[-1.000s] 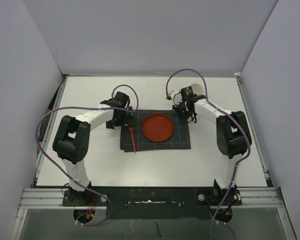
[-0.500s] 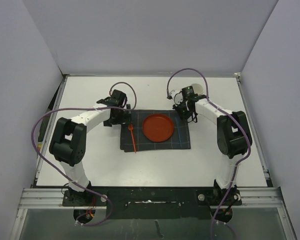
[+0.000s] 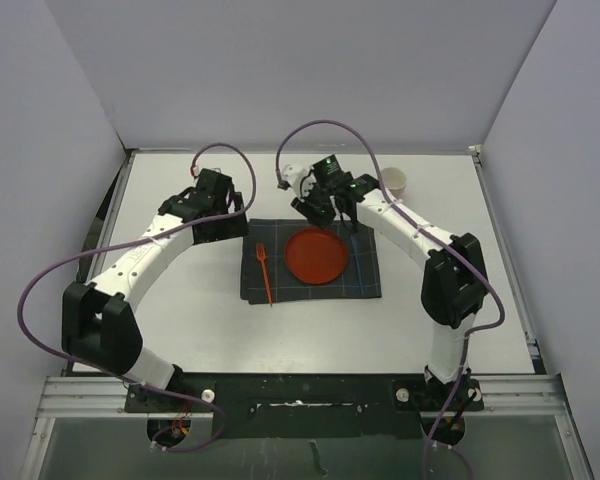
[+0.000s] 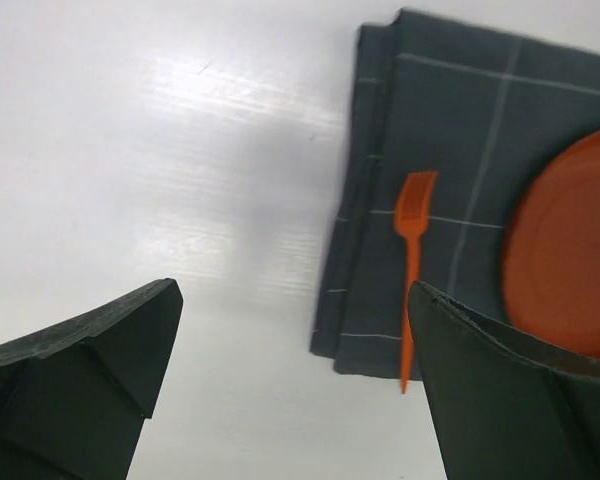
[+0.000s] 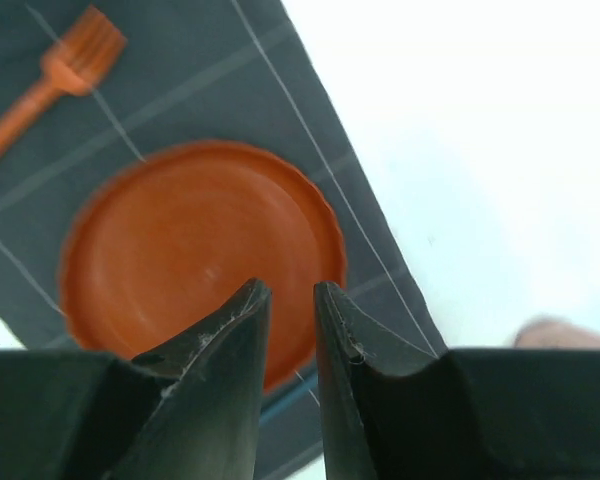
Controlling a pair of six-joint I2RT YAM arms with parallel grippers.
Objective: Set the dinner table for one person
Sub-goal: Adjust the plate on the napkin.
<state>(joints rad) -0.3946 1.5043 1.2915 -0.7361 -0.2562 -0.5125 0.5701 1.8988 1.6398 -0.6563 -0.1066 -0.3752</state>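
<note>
Desk (image 3: 180,320): big white top with metal rails along the edges, walled on three sides, both arms bolted at the near edge. A dark grid mat (image 3: 365,285) lies mid-desk, and its left edge shows stacked folds. An orange plate (image 3: 315,256) sits on the mat, roughly centred. An orange fork (image 3: 265,272) lies on the mat's left strip, just beside the plate but not touching it. Its tines point toward the far wall and its handle tip reaches the mat's near edge. A pale cup (image 3: 394,183) stands upright on bare desk at far right, off the mat and well apart from the plate.

Left end effector (image 4: 290,300): fingers spread wide, nothing between them, hanging over bare desk just off the mat's far-left corner.

Right end effector (image 5: 285,292): fingers parted by only a thin slit, nothing pinched, held above the plate's far side.

As far as I can see, neither touches anything on the desk.
</note>
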